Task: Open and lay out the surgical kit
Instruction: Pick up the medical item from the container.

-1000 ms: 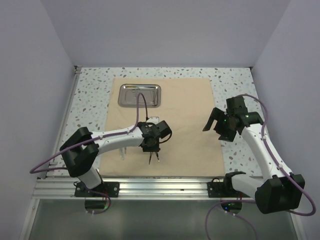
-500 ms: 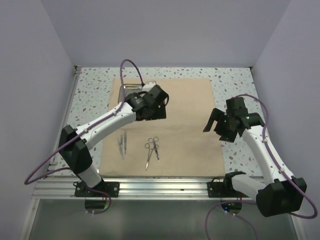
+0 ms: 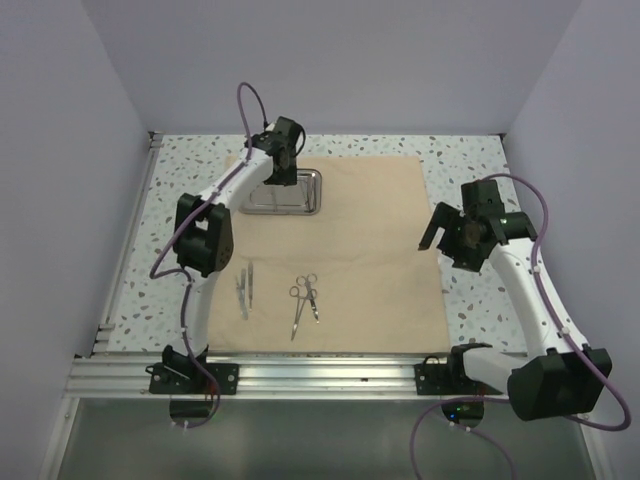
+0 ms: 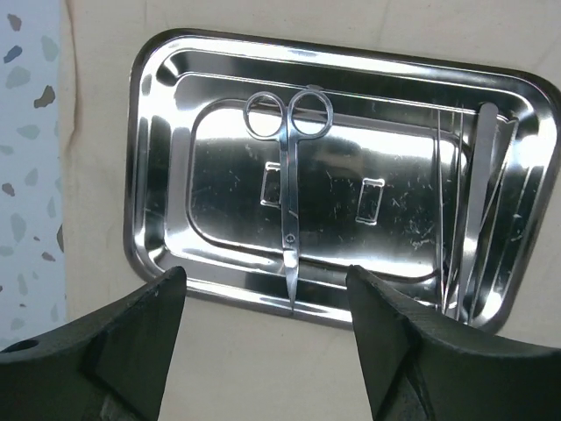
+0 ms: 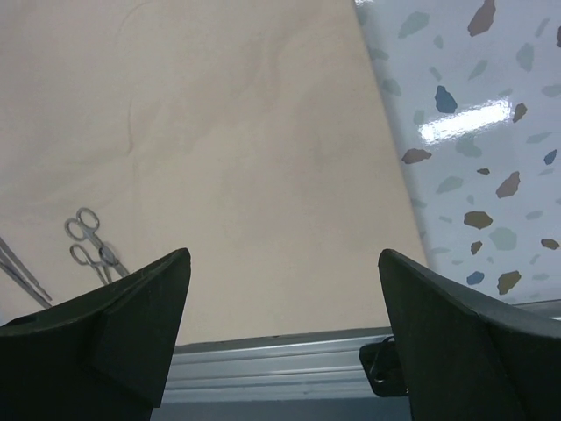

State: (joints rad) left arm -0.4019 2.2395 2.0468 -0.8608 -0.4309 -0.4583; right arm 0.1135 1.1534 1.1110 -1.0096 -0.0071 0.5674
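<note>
White left arm (image 3: pixel 232 183) outstretched over tray (image 3: pixel 308 200)

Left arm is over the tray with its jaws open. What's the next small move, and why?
Probably lower the open left gripper straight down and close on the shank of the silver scissors. They lie in the shiny rectangular steel tray, centred below it in the left wrist view, while other instruments are laid out on the beige cloth wrap.
</note>
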